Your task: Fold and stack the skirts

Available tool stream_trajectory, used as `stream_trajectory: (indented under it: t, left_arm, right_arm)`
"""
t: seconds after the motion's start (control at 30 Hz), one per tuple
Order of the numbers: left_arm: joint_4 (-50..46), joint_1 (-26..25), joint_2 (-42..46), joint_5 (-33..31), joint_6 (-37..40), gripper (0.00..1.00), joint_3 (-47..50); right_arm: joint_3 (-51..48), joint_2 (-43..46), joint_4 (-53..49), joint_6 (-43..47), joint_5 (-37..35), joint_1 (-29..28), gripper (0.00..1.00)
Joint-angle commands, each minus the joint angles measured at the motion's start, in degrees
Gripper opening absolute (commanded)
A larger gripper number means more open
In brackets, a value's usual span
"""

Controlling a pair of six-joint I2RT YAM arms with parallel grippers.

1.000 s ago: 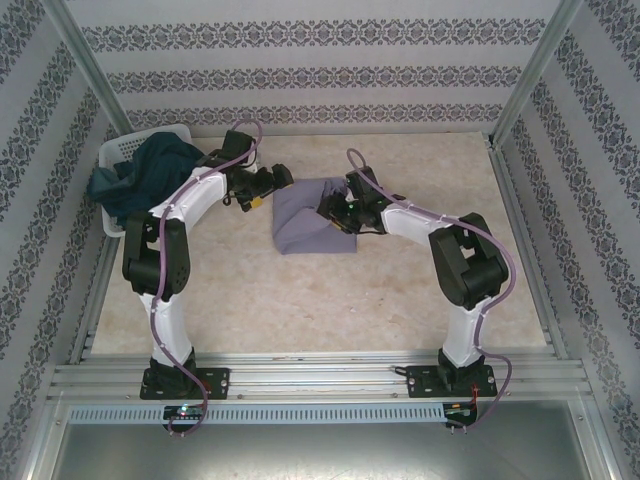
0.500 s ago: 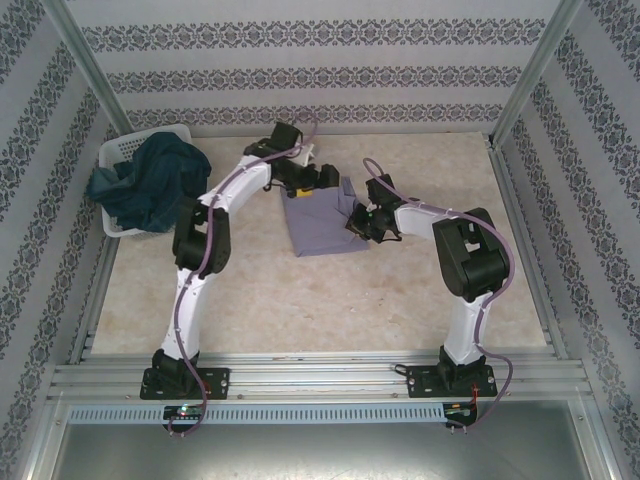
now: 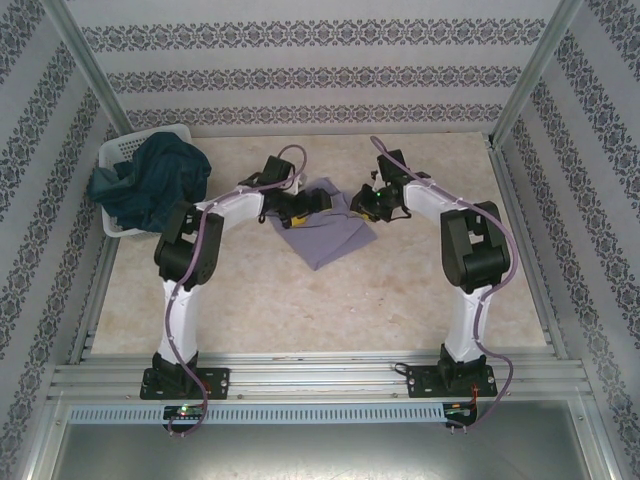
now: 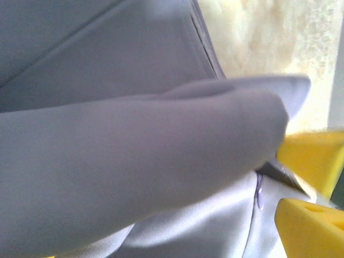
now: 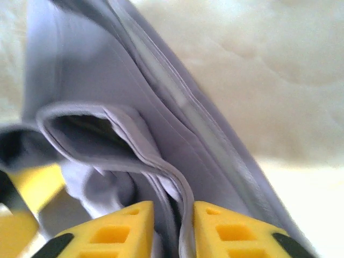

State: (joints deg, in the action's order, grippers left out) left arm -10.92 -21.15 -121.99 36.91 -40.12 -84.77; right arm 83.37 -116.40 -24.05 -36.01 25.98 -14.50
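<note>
At the middle of the desk (image 3: 300,300), the grey-lavender skirt (image 3: 330,235) lies between both arms. The right tool (image 5: 173,220) pinches a fold of it, jaws narrow; the left tool (image 3: 305,205) stands wide against the cloth. The teal skirt (image 3: 150,180) heaps over the white basket (image 3: 118,150), far left.

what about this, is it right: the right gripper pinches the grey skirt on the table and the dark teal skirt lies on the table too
Not quite. The dark teal skirt is not on the table; the top external view shows it heaped in the white basket at the far left. The right gripper does pinch the grey skirt on the table.
</note>
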Motion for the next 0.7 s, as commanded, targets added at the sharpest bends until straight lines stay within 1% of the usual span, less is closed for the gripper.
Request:
stream_trajectory:
  t: [0.0, 0.07, 0.1, 0.17, 0.2, 0.23, 0.3, 0.37, 0.43, 0.5, 0.57, 0.6, 0.67]
  left_arm:
    - [12.25, -3.06, 4.2, 2.64, -14.55, 1.0, 10.87]
    - [16.45, -5.2, 9.17, 2.42, -18.06, 1.0, 14.2]
    - [16.25, -5.93, 12.18, 1.74, -18.16, 1.0, 14.55]
    - [10.83, -6.35, 17.81, -0.96, -14.97, 1.0, 13.5]
    - [6.25, -6.12, 20.69, -3.67, -11.69, 1.0, 12.23]
    - [0.76, -5.88, 22.65, -6.56, -7.26, 1.0, 10.48]
    - [-9.53, -5.42, 23.88, -11.71, 2.46, 1.0, 6.35]
    - [-20.43, -5.18, 21.66, -17.35, 13.86, 1.0, 0.91]
    - [-29.05, -5.11, 17.11, -23.12, 24.15, 1.0, -4.97]
    - [-34.71, -5.12, 12.12, -25.62, 32.24, 0.94, -10.47]
    - [-37.52, -5.0, 7.45, -25.67, 37.75, 0.88, -15.36]
    - [-38.42, -4.74, 5.25, -24.43, 39.72, 0.84, -17.71]
    - [-39.61, -4.03, 1.56, -20.46, 41.98, 0.78, -21.42]
  right_arm:
    - [5.22, -4.61, -2.42, 3.33, 6.4, -0.73, 0.23]
    - [8.87, -6.8, -2.87, 4.08, 8.25, -1.6, 0.25]
    - [10.48, -7.02, -3.9, 3.98, 6.4, -1.91, 0.27]
    - [11.41, -5.23, -5.42, 1.87, -1.39, -1.94, 0.36]
    - [10.4, -3.19, -5.61, -0.19, -6.57, -1.64, 0.41]
    - [8.23, -0.75, -4.48, -2.13, -10.48, -1.13, 0.49]
    - [2.45, 4.36, -0.74, -5.12, -13.95, 0.09, 0.58]
    - [-2.91, 8.75, 1.32, -6.39, -15.18, 0.83, 0.63]
    - [-7.11, 11.66, 1.71, -4.9, -13.3, 0.97, 0.66]
    - [-10.16, 12.99, 2.38, -3.66, -8.51, 0.84, 0.67]
    - [-13.2, 13.69, 4.1, -4.18, -4.02, 0.6, 0.72]
    - [-14.71, 14.06, 5.45, -4.86, -2.3, 0.33, 0.74]
    - [-16.13, 14.65, 7.17, -5.21, -0.84, -0.86, 0.74]
